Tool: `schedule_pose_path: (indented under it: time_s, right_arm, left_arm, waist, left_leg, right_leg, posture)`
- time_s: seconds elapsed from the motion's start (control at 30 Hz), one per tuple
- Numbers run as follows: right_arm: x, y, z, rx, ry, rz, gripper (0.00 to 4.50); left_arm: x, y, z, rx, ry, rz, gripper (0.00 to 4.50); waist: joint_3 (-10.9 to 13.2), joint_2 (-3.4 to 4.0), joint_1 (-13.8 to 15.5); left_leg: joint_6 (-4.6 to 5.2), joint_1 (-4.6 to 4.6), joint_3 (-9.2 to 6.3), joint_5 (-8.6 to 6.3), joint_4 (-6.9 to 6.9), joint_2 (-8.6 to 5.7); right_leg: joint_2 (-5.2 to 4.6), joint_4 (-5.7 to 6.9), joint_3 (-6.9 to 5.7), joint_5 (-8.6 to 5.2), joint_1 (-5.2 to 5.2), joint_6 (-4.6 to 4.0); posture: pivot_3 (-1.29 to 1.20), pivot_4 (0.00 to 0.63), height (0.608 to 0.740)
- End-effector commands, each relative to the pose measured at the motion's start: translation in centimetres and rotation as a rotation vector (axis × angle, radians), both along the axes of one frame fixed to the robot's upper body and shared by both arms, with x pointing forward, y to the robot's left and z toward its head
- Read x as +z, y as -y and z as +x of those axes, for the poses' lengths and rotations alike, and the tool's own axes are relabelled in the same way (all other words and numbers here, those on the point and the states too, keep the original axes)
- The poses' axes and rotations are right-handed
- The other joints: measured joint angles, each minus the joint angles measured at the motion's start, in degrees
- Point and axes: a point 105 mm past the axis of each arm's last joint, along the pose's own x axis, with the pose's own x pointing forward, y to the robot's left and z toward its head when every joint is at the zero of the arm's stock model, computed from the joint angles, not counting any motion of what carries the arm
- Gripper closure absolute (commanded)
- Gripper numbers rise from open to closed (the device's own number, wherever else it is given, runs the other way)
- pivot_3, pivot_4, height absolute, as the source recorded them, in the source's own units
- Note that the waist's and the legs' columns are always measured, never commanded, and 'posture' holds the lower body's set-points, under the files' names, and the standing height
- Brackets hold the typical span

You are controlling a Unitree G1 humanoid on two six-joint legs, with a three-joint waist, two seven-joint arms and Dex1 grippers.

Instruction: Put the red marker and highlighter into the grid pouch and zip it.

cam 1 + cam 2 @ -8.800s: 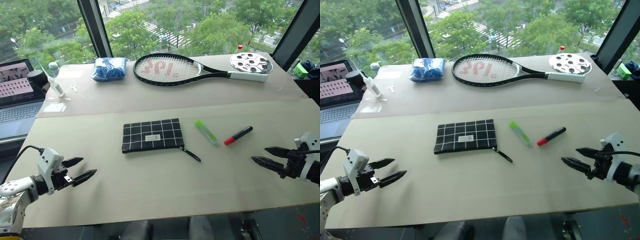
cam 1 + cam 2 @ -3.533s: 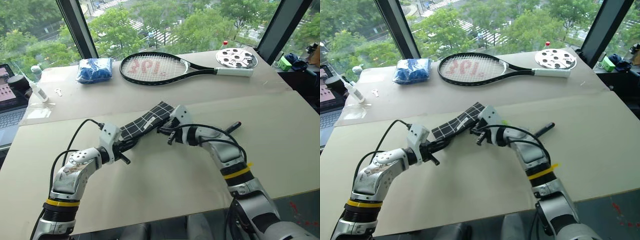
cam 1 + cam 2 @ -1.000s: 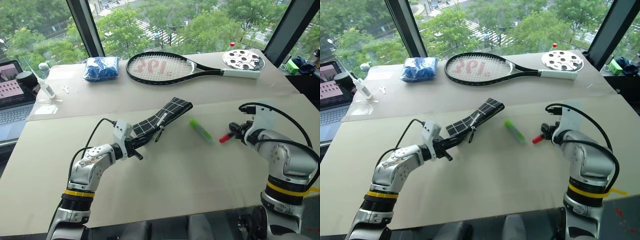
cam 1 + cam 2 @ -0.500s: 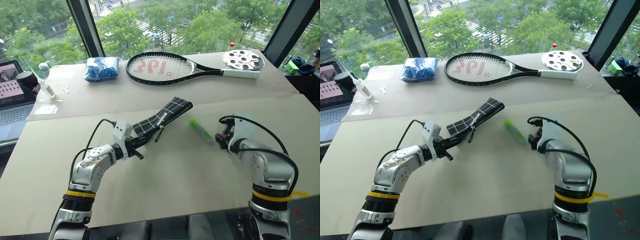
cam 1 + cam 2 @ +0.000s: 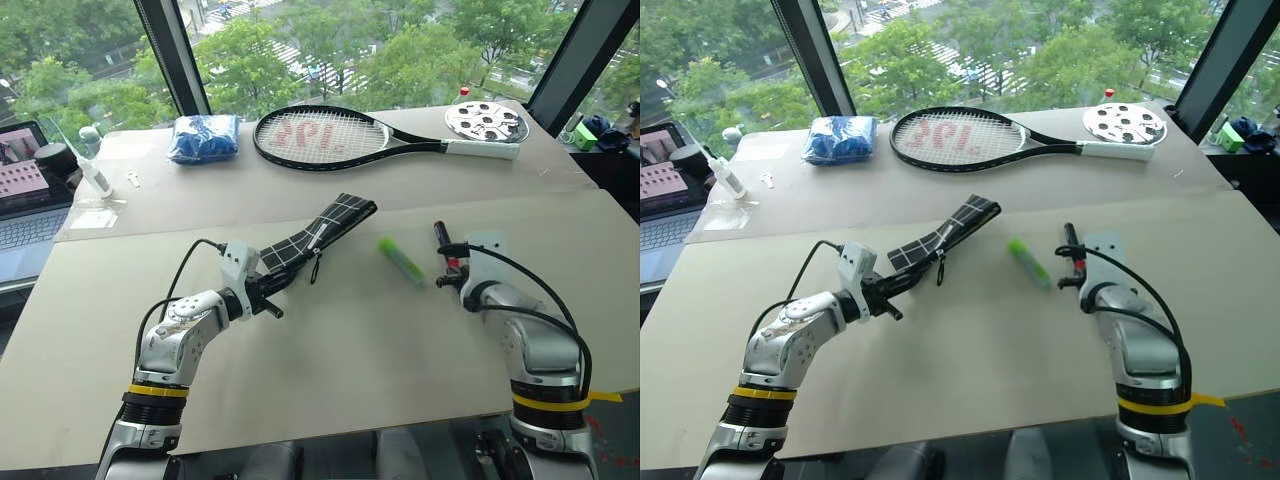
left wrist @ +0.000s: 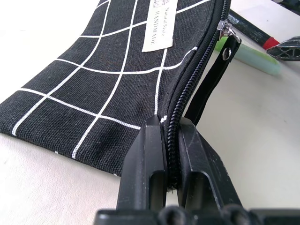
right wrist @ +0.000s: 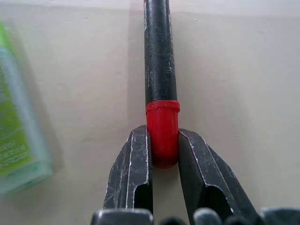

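Note:
My left gripper [image 5: 270, 288] is shut on the near end of the grid pouch [image 5: 322, 229], pinching its zipper edge [image 6: 169, 126]. The pouch slopes up off the table, its far end raised and its black zipper pull [image 6: 212, 79] hanging loose. The light-green highlighter [image 5: 400, 261] lies flat on the table between the pouch and my right hand. The red marker [image 7: 158, 65] has its red cap clamped between my right gripper's [image 5: 449, 267] fingers. Its black barrel [image 5: 439, 236] points away from me.
A tennis racket [image 5: 350, 136], a blue bundle [image 5: 203, 137] and a white perforated disc [image 5: 487, 121] lie along the table's far side by the window. A laptop [image 5: 27, 190] and a small bottle [image 5: 94, 174] stand at the far left.
My right gripper has sunk a little and closed on the marker's red cap. The marker has swung from a slant to pointing straight away. The left gripper has moved in and closed on the pouch, which is now turned with its far end raised.

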Motion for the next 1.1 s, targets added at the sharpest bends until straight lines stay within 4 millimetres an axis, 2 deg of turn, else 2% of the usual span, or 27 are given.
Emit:
schedule_pose_path:
  time_s: [0.03,0.07,0.13,0.2,0.27,0.33,0.4,0.47,0.53,0.63,0.8,1.1]
  right_arm:
    - [1.2,2.6,0.8,-0.073,0.049,-0.011,4.09]
    - [1.5,2.8,1.0,-0.079,0.066,-0.001,4.09]
    - [5.5,3.4,2.7,-0.016,0.219,-0.022,4.09]
    - [8.2,3.4,3.6,0.046,0.315,-0.04,4.09]
    - [12.0,1.1,3.9,0.252,0.457,-0.124,4.09]
    - [14.2,-1.9,3.1,0.489,0.552,-0.276,4.09]
    - [14.4,-4.0,2.0,0.682,0.582,-0.424,4.09]
    - [12.8,-5.7,0.4,0.925,0.551,-0.669,4.09]
    - [11.3,-5.9,-0.7,1.09,0.488,-0.824,4.09]
    - [10.9,-5.9,-1.7,1.202,0.476,-0.901,4.09]
    - [10.5,-6.1,-2.9,1.335,0.488,-1.041,4.09]
    - [10.6,-6.1,-1.4,1.322,0.502,-1.145,4.09]
  left_arm:
    - [1.5,-0.2,0.0,-0.003,0.057,-0.002,4.5]
    - [1.5,-0.2,0.1,-0.003,0.057,-0.002,4.5]
    - [1.4,-0.2,0.0,-0.009,0.053,0.002,4.5]
    - [1.3,-0.2,-0.1,-0.014,0.049,0.006,4.5]
    - [1.3,-0.2,-0.2,-0.022,0.045,0.01,4.5]
    - [1.3,-0.2,-0.2,-0.029,0.041,0.014,4.5]
    - [1.3,-0.2,-0.3,-0.034,0.04,0.017,4.5]
    - [1.3,-0.2,-0.4,-0.041,0.038,0.019,4.5]
    - [1.4,-0.2,-0.5,-0.046,0.036,0.02,4.5]
    - [1.3,-0.1,-0.8,-0.054,0.028,0.02,4.5]
    - [1.3,0.0,-1.4,-0.075,0.018,0.025,4.5]
    - [1.4,0.4,-1.6,-0.092,0.013,0.028,4.5]
  waist:
    - [0.0,0.0,0.0]
    - [0.0,-0.01,0.1]
    - [0.0,-0.01,0.0]
    - [0.0,0.04,-0.2]
    - [0.0,0.04,-0.5]
    - [0.0,0.04,-0.8]
    - [0.0,0.03,-1.0]
    - [0.0,0.02,-1.3]
    - [0.0,0.02,-1.1]
    - [0.0,0.01,-1.1]
    - [0.0,0.01,-1.0]
    - [0.0,0.01,-0.5]
  left_leg:
    - [0.0,0.0,0.0,0.0,0.0,0.0]
    - [0.0,0.0,0.01,0.0,0.01,-0.01]
    - [0.0,-0.01,0.01,0.0,0.0,0.0]
    - [0.01,-0.04,0.07,0.01,0.0,-0.05]
    - [0.01,-0.05,0.09,0.01,-0.01,-0.02]
    - [0.01,-0.04,0.1,0.01,-0.13,0.02]
    - [0.01,-0.04,0.1,0.0,-0.16,0.06]
    - [0.02,-0.04,0.11,0.0,-0.17,0.06]
    - [0.04,-0.09,0.12,-0.01,-0.16,0.04]
    - [0.07,-0.15,0.14,-0.03,-0.03,-0.01]
    - [0.06,-0.13,0.18,-0.03,-0.06,0.05]
    - [0.07,-0.12,0.27,-0.03,-0.05,0.06]
  right_leg:
    - [0.0,0.0,0.0,0.0,0.01,0.0]
    - [0.0,-0.01,0.0,0.02,0.01,-0.01]
    - [0.0,-0.03,0.0,0.03,0.0,-0.01]
    - [-0.01,-0.1,0.06,0.07,-0.04,0.03]
    - [0.0,-0.16,0.06,0.09,-0.05,0.05]
    - [0.04,-0.22,0.05,0.09,-0.08,0.04]
    - [0.07,-0.3,0.01,0.09,-0.05,0.05]
    - [0.07,-0.36,0.0,0.1,-0.04,0.07]
    - [0.06,-0.59,-0.01,0.16,0.02,0.17]
    - [0.06,-0.71,0.01,0.3,0.02,0.24]
    - [0.07,-0.72,0.0,0.33,0.0,0.22]
    - [0.07,-0.72,0.02,0.36,0.0,0.17]
  posture:
    - [0.0,0.15,0.74]
    - [0.0,0.15,0.74]
    - [0.0,0.15,0.74]
    - [0.0,0.15,0.74]
    - [0.0,0.15,0.74]
    - [0.0,0.15,0.74]
    - [0.0,0.15,0.74]
    - [0.0,0.15,0.74]
    - [0.0,0.15,0.74]
    - [0.0,0.15,0.74]
    - [0.0,0.15,0.74]
    - [0.0,0.15,0.74]
